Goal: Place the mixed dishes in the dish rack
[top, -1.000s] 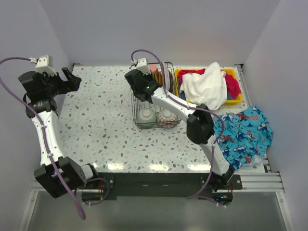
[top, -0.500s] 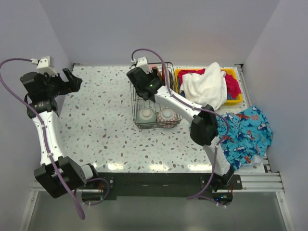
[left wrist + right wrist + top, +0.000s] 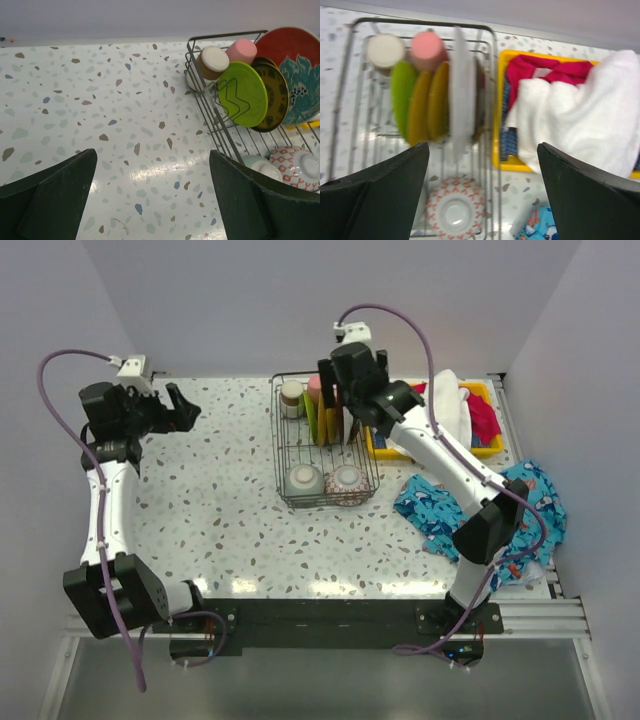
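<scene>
The dish rack (image 3: 277, 445) stands mid-table. Standing upright in its back half are a lime-green plate (image 3: 242, 93), amber plates (image 3: 274, 95) and a red teal-patterned plate (image 3: 295, 65), with a pink cup (image 3: 241, 50) and a beige-topped cup (image 3: 213, 61) behind them. A pale green bowl (image 3: 303, 479) and a patterned bowl (image 3: 347, 480) lie upside down in the front half. My right gripper (image 3: 340, 400) hangs open above the plates' right end, holding nothing; beneath its view lies the patterned bowl (image 3: 455, 210). My left gripper (image 3: 186, 408) is open over bare table, left of the rack.
A yellow bin (image 3: 480, 450) with a white towel (image 3: 440, 415) and red cloth sits right of the rack. A blue fish-print cloth (image 3: 480, 520) lies at the table's right front. Walls close in on three sides.
My right gripper has opened and pulled up and to the right, out of the rack's back left. The left arm has shifted a little to the right.
</scene>
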Robot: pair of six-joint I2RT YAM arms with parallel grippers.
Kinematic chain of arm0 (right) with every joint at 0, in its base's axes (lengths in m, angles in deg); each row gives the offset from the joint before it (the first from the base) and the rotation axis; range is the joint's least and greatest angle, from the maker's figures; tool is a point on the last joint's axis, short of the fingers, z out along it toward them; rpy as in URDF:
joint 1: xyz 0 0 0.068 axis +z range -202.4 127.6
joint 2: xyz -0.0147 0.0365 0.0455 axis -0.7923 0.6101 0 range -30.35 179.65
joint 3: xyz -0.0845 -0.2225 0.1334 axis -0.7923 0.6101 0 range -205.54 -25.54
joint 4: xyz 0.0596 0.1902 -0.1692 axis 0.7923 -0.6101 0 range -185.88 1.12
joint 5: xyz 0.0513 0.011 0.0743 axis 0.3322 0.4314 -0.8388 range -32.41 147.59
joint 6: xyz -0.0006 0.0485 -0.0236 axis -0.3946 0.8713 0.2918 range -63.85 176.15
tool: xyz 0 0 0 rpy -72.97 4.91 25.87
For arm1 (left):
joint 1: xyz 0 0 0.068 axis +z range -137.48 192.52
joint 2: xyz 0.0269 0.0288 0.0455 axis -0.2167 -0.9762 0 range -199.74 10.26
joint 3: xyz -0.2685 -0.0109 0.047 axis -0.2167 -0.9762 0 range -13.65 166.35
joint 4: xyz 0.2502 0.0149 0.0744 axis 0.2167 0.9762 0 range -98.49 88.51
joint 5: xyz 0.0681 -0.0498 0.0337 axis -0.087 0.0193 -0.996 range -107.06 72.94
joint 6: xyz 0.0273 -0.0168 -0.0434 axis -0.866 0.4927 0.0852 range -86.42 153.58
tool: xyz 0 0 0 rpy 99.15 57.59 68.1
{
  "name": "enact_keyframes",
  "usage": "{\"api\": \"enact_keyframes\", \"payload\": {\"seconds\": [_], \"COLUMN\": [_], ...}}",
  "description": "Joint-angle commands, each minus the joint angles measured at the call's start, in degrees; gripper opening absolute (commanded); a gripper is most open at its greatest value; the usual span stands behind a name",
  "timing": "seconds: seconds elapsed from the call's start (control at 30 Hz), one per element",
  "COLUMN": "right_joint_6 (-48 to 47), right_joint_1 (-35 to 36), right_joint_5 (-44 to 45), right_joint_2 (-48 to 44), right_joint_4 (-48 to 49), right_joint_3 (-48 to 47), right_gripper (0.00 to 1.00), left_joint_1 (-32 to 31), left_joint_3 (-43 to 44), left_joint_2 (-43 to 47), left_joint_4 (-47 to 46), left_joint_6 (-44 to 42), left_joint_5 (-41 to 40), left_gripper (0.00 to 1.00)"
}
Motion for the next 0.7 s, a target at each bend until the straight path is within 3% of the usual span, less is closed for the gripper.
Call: {"api": "enact_keyframes", "payload": {"seconds": [0.0,0.1,0.33,0.67], "right_joint_6": [-0.6,-2.8,-3.9,-5.0], "right_joint_1": [-6.7,-7.4,-8.0,-10.7], "right_joint_5": [-2.0,4.7,2.3,2.6], "right_joint_2": [-4.5,-8.1,-18.6,-29.3], "right_joint_4": [-1.1,3.1,2.3,3.5], "right_joint_3": [10.6,18.6,27.4,39.9], "right_gripper": [0.96,0.99,0.99,0.99], "left_joint_1": [-6.4,-9.2,-10.5,-10.6], "left_joint_3": [-4.8,-8.3,-10.3,-9.4], "left_joint_2": [1.6,1.7,-1.2,-2.9], "left_joint_4": [-5.1,-8.0,-10.7,-11.8], "left_joint_6": [-4.0,-2.8,-1.7,-1.2], "left_joint_5": [-3.9,-5.4,-9.7,-9.2], "left_gripper": [1.00,1.00,1.00,1.00]}}
